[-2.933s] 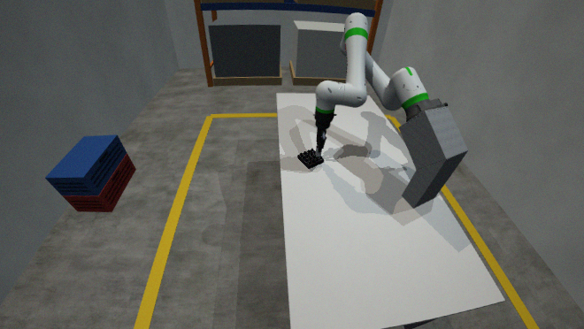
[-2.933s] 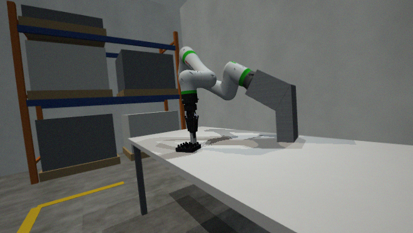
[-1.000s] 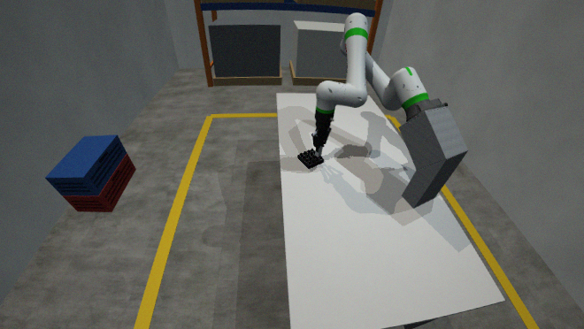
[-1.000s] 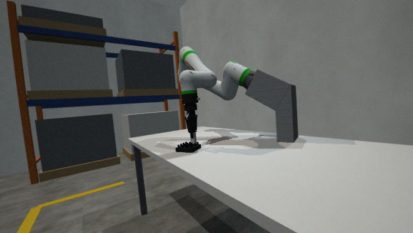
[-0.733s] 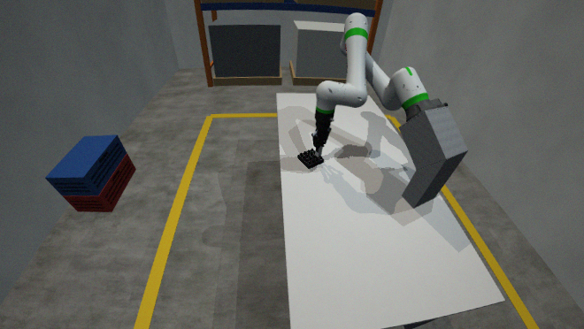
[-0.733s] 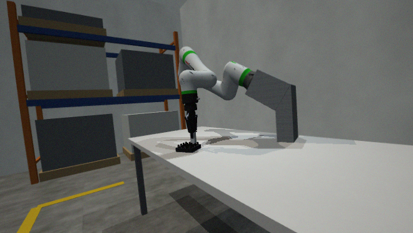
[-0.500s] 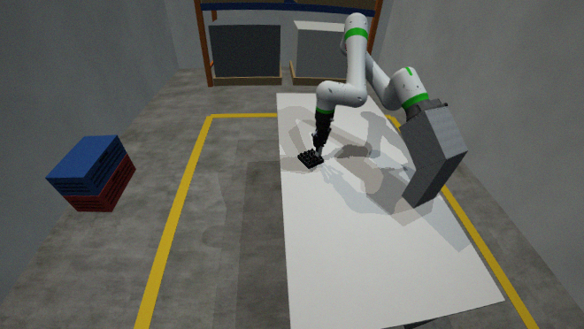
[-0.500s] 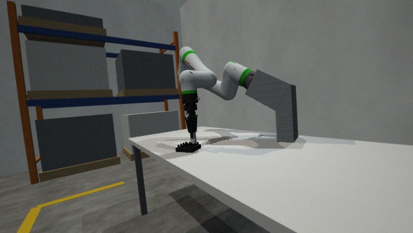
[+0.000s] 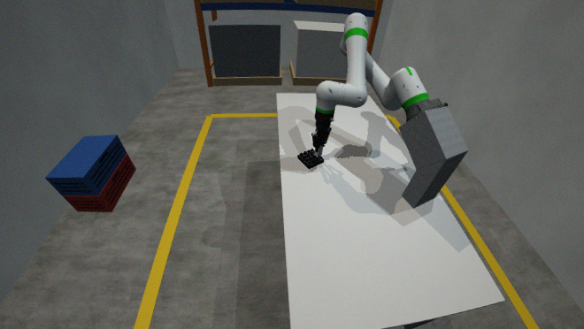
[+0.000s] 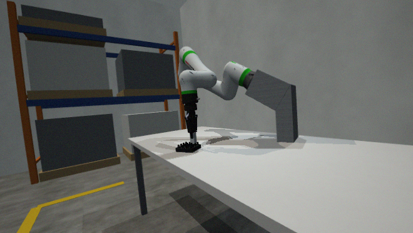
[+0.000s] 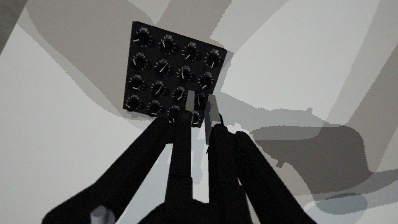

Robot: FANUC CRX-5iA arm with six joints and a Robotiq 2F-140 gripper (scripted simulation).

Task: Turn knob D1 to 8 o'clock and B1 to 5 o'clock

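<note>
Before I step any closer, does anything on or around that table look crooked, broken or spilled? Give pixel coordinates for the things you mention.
Nothing stands out as broken or spilled. The black knob box (image 9: pixel 311 159) (image 10: pixel 186 150) (image 11: pixel 150 70) sits at an angle to the table's edges (image 9: pixel 287 248) (image 10: pixel 219 191), but it looks flat and undamaged. The blue and red crates (image 9: pixel 90 174) are stacked neatly.
</note>
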